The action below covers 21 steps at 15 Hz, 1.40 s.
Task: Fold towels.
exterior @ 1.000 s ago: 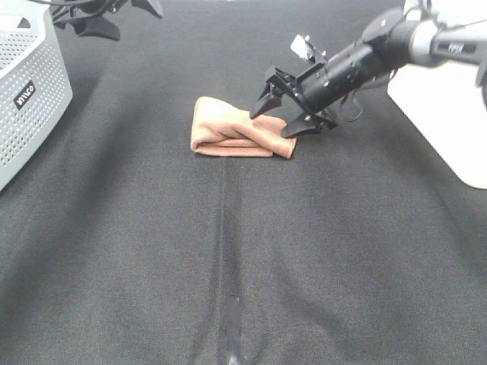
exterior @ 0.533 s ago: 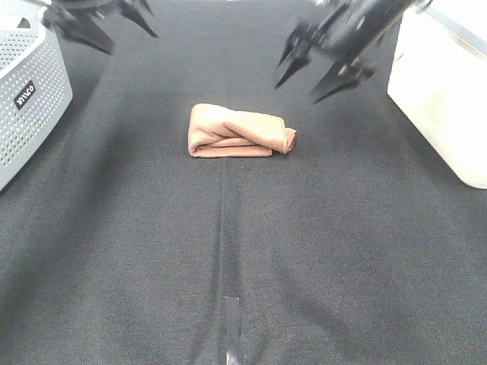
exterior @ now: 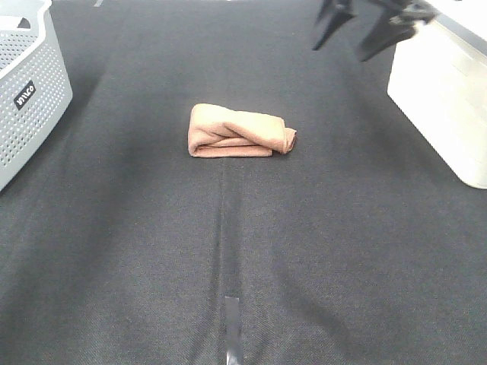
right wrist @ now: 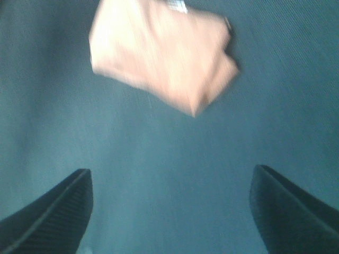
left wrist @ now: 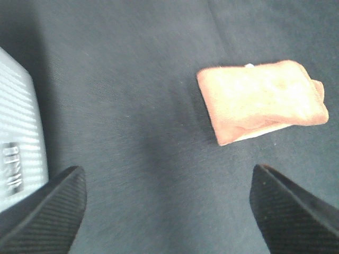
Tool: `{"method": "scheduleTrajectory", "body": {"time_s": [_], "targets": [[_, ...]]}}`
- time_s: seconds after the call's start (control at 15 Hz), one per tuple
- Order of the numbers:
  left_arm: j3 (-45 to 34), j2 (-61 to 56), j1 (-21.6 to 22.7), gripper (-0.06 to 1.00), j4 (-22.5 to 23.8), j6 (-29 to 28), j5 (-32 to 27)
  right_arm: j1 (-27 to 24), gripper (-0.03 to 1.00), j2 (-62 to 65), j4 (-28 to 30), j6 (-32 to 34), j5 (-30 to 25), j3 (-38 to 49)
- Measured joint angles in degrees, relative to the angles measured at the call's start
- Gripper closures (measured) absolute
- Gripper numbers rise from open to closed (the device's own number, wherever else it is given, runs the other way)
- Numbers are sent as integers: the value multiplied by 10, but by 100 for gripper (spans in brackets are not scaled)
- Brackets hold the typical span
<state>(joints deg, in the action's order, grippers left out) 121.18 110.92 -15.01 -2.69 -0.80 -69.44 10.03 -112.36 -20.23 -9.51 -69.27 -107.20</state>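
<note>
one brown towel (exterior: 240, 132) lies folded into a small bundle near the middle of the black cloth table (exterior: 228, 251), touched by nothing; a small white tag (left wrist: 249, 65) peeks at its edge. two grippers: the right gripper (exterior: 365, 26) hangs above the table's far right with fingers spread wide, and the left gripper (left wrist: 167, 206) is likewise wide and empty. one grey perforated basket (exterior: 30, 84) sits far left, one white box (exterior: 441, 99) far right.

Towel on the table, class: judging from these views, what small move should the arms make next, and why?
Probably none on the towel: it lies folded in a compact bundle, untouched. Both claws are open and clear of it, the right claw raised at the far edge, so finishing the pull-back to rest seems apt.
</note>
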Motion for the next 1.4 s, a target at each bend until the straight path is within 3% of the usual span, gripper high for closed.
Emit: {"method": "scheduleTrajectory", "body": {"time_s": [0.2,0.33,0.53,0.6,0.93,1.13,1.4], "targets": [[-74,-80,-14,15,1,-2,0,0,20,107,23,0,-1,115],[-163,-153,-14,15,4,-2,1,0,20,186,38,0,-1,210],[-344,-304,-14,15,4,-2,1,0,20,350,44,0,8,388],[-441,-402,-14,15,4,-2,-1,0,20,403,44,0,14,437],[-720,-732,-14,15,4,-2,8,0,20,665,48,0,54,663],[-827,-929,-14,15,3,-2,7,0,20,835,67,0,63,753],[-879,-1082,-14,15,-3,29,7,0,20,988,89,0,66,773]]}}
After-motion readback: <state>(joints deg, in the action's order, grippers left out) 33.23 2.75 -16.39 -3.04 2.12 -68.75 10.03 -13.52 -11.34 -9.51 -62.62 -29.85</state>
